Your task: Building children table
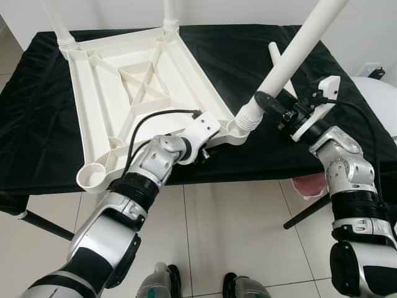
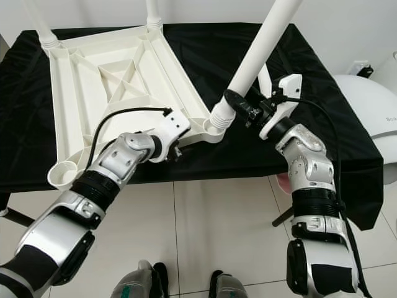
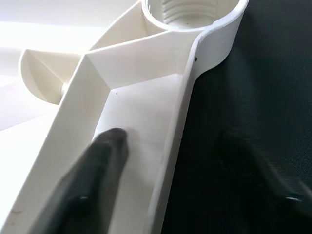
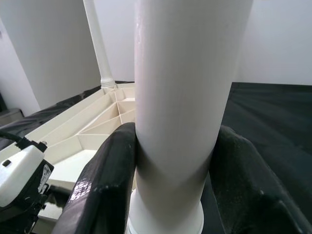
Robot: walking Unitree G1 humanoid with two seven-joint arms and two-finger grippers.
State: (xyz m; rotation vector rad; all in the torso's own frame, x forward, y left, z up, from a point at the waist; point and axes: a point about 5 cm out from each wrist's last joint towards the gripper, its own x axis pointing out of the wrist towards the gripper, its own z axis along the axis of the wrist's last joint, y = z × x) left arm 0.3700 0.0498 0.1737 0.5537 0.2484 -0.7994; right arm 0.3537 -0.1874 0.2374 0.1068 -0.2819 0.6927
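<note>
Work table [image 1: 56, 124], black-draped, spanning the scene from 9 to 3 o'clock. Tabletop [image 1: 124, 93], white plastic, lying upside down on the cloth at about 10 o'clock, ribs showing; two legs already stand in the far corner sockets at 11 and 12 o'clock, and the near socket [image 1: 93, 176] at 8 o'clock is still empty. Third leg [image 1: 291, 59], a long white tube, leaning from 1 o'clock down into the near corner socket at centre, tilted rather than upright. Right gripper [image 1: 271, 105], at 2 o'clock, closed round the leg just above its collar, black fingers [image 4: 109, 180] pressed on either side of the tube. Left gripper [image 3: 165, 165], at 6 o'clock, straddling the tabletop's edge rail, one finger inside the rib channel and the other out on the cloth; we judge it is steadying the top, though we cannot see how tightly it bears. Step in hand: seating the third leg. Next, we judge, the leg wants squaring to its socket and turning home, the top held still meanwhile.
</note>
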